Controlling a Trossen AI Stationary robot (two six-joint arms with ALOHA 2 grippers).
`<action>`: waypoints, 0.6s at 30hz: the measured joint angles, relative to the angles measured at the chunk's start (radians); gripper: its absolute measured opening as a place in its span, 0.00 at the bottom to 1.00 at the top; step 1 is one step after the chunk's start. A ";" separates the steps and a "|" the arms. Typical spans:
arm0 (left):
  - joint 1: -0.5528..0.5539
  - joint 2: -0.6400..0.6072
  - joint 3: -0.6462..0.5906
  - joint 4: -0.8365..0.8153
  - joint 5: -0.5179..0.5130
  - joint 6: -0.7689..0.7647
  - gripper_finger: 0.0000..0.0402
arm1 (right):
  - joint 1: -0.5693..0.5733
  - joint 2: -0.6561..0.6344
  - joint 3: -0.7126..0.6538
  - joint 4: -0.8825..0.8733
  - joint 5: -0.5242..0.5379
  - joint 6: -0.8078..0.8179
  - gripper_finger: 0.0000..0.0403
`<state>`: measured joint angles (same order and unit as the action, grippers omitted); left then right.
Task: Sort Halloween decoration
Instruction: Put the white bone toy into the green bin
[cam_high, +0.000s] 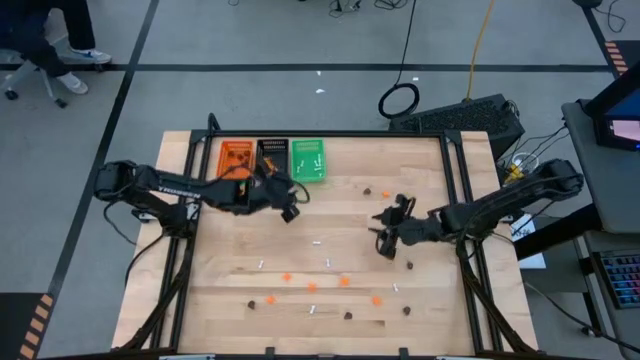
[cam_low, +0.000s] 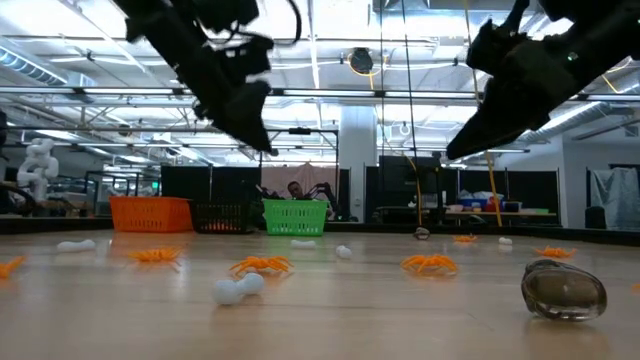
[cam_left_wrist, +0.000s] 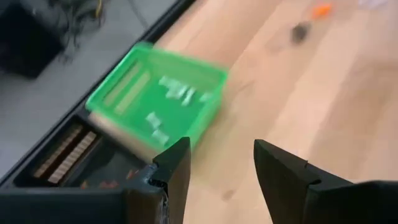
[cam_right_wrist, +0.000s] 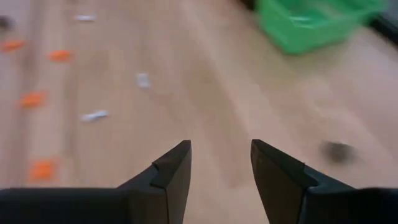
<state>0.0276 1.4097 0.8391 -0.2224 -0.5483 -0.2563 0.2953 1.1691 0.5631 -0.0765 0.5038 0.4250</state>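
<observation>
The trinkets lie scattered on the wooden table: orange blobs (cam_high: 312, 287), dark brown blobs (cam_high: 409, 266) and thin white sticks (cam_high: 317, 243), mostly toward the near edge. My left gripper (cam_high: 290, 205) hovers open above the table just in front of the black tray (cam_high: 271, 158) and green tray (cam_high: 308, 160). Its wrist view shows white sticks inside the green tray (cam_left_wrist: 155, 102). My right gripper (cam_high: 385, 235) hangs open over the table's right middle, with a dark blob (cam_right_wrist: 339, 150) on the wood ahead of it. Nothing is between either pair of fingers (cam_left_wrist: 177, 165) (cam_right_wrist: 174, 163).
Three small trays stand side by side at the far edge: orange (cam_high: 236, 158), black, green. A dark blob and an orange blob lie right of the green tray. A black frame (cam_high: 455, 180) borders the table. In the low view, orange blobs (cam_low: 262, 265) and a dark blob (cam_low: 563, 290) lie near.
</observation>
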 joint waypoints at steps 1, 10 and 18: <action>-0.025 0.000 0.000 0.023 -0.014 0.000 0.43 | -0.009 -0.021 0.001 -0.058 0.014 0.012 0.39; -0.161 0.005 0.000 0.143 -0.084 0.001 0.43 | -0.026 -0.053 -0.076 -0.347 0.149 0.167 0.39; -0.212 0.007 0.000 0.143 -0.094 0.000 0.43 | -0.019 -0.053 -0.288 -0.010 0.220 0.174 0.39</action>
<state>-0.1845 1.4166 0.8391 -0.0792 -0.6422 -0.2558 0.2760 1.1163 0.2755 -0.0868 0.7236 0.5994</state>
